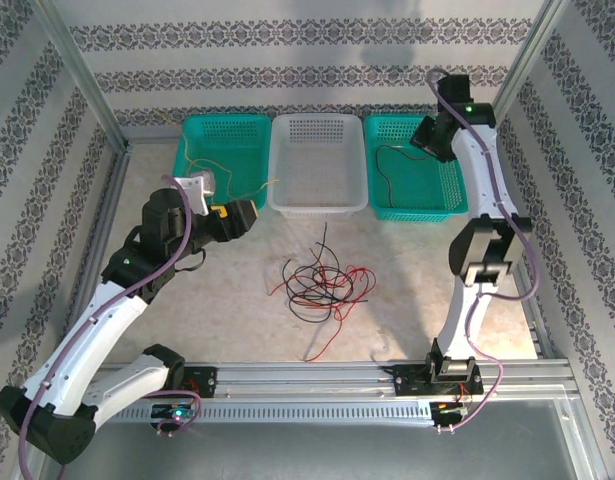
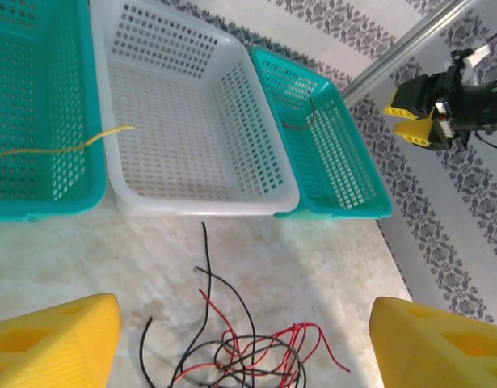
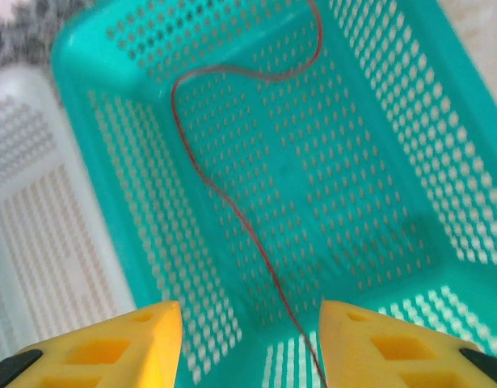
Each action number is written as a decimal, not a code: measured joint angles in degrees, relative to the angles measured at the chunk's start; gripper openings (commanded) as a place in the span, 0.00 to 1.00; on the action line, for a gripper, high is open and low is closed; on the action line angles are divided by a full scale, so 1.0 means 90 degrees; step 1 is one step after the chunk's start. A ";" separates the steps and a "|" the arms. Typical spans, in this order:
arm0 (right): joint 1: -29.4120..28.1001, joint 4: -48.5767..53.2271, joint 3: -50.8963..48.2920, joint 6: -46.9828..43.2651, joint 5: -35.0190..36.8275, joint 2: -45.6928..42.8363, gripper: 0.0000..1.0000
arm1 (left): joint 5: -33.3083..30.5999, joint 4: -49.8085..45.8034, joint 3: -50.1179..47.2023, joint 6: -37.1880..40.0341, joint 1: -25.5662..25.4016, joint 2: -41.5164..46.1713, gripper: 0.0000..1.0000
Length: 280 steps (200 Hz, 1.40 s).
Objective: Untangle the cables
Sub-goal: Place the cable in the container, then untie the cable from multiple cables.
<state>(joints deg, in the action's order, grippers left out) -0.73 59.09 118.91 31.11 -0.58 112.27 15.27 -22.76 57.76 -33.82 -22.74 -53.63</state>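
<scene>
Released and empty, right gripper [image 3: 248, 343] over the right teal basket [image 3: 111, 170], jaws half open, one thin dark wire [image 3: 232, 210] lying loose on the basket floor and running off beneath the yellow fingers [image 3: 393, 347]. Spread open and likewise grasping nothing, left gripper [image 2: 248, 339] at about ten o'clock from the tangle [image 1: 322, 280] of red and black cables at the table [image 1: 417, 280] centre. One yellow wire [image 2: 70, 145] already in the left teal basket [image 2: 46, 206] at eleven o'clock; white basket [image 2: 200, 202] at twelve; right teal basket at one.

Judged step: sorting strand by strand, next pull due from the heap. For a clean pull, choose a free end: the black tail [image 2: 204, 242] poking toward twelve o'clock, or the red end [image 1: 317, 348] trailing toward six. Pinch near the tip, not mid-loop. Lift slowly and draw away from the knot, along the strand's own line. Watch for red loops riding up with it; if so, pause and pin the heap with the other claw. Before any sideways travel, raise the right gripper straight up, to avoid hooking the loose wire on a finger.
</scene>
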 measured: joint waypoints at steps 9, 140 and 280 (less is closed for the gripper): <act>-0.0228 -0.0143 -0.0627 -0.0002 -0.0010 -0.0508 0.50 | 0.0090 -0.0087 0.0000 -0.0002 -0.0002 -0.0017 0.75; -0.3572 -0.1940 -0.7774 0.1341 -0.0367 -0.4216 0.35 | 0.0831 0.0330 -0.0391 -0.0464 -0.0483 -0.1205 0.63; -0.4595 -0.1690 -0.5054 0.0340 -0.0202 -0.5229 0.00 | 0.0901 0.1341 -0.0080 -0.0231 -0.1552 -0.1707 0.78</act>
<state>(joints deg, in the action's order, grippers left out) -42.09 43.88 73.43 34.17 -2.39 65.21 23.38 -10.70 57.04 -35.90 -36.71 -68.99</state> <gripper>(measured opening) 0.058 0.772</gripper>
